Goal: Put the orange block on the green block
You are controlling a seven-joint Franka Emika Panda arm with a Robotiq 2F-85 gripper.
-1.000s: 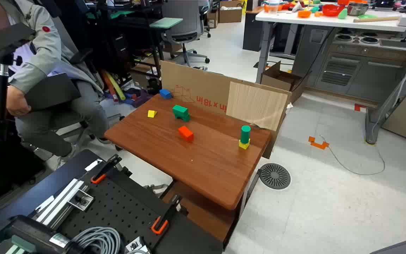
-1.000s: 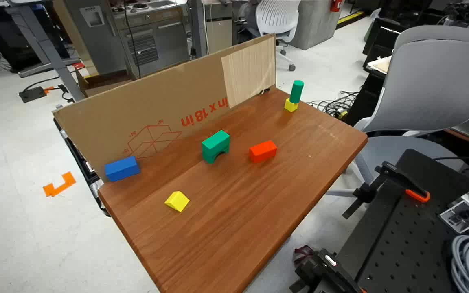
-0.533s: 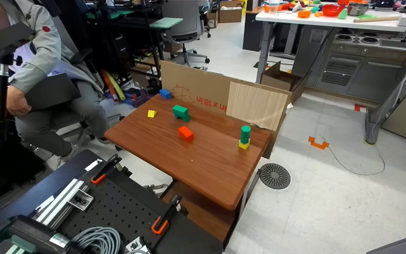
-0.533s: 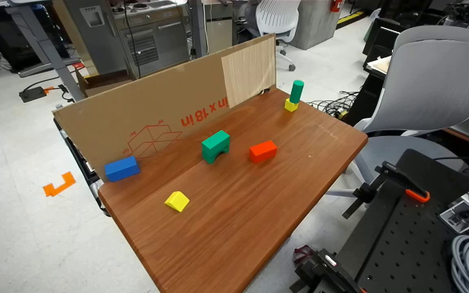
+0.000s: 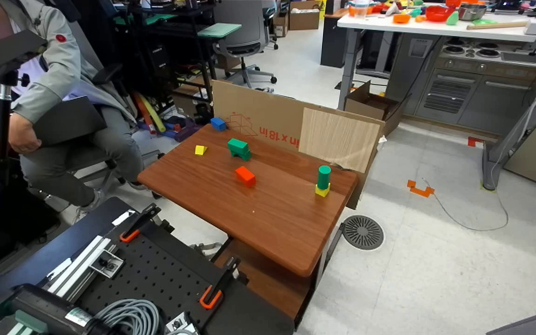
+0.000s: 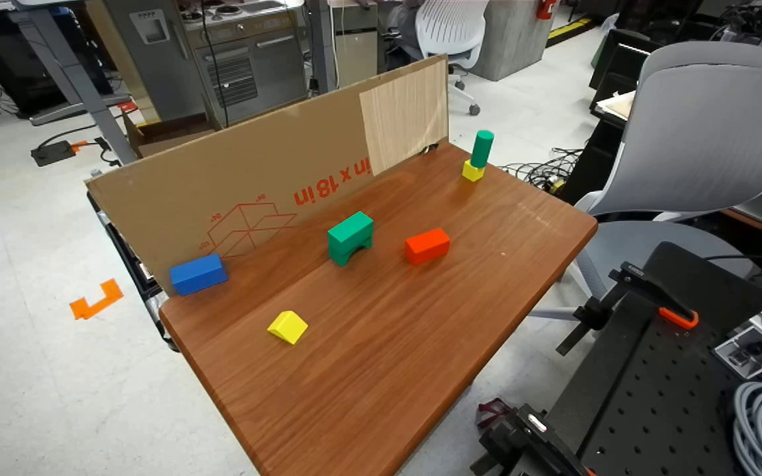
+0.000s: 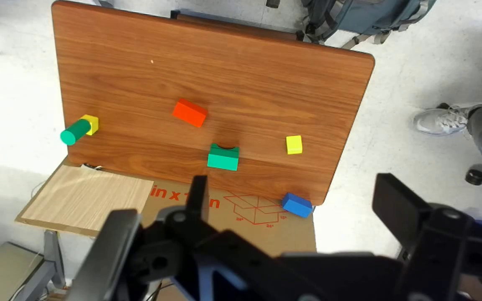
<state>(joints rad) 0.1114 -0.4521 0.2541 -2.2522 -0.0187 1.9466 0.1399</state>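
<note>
The orange block (image 5: 245,177) is an orange-red oblong lying on the brown table, seen in both exterior views (image 6: 427,246) and the wrist view (image 7: 190,113). The green block (image 5: 238,149) sits a short way from it, towards the cardboard. It has an arched notch underneath (image 6: 350,239); I cannot tell whether it is one piece or two stacked. It also shows in the wrist view (image 7: 223,157). The two blocks are apart. My gripper (image 7: 293,184) is open and empty, high above the table with its fingers wide apart. It is out of exterior view 2.
A green cylinder (image 6: 482,149) stands on a yellow cube (image 6: 473,171) near a table corner. A small yellow block (image 6: 288,327) and a blue block (image 6: 198,274) lie elsewhere on the table (image 6: 354,370). An upright cardboard sheet (image 6: 262,152) borders one long edge. A person (image 5: 63,102) sits nearby.
</note>
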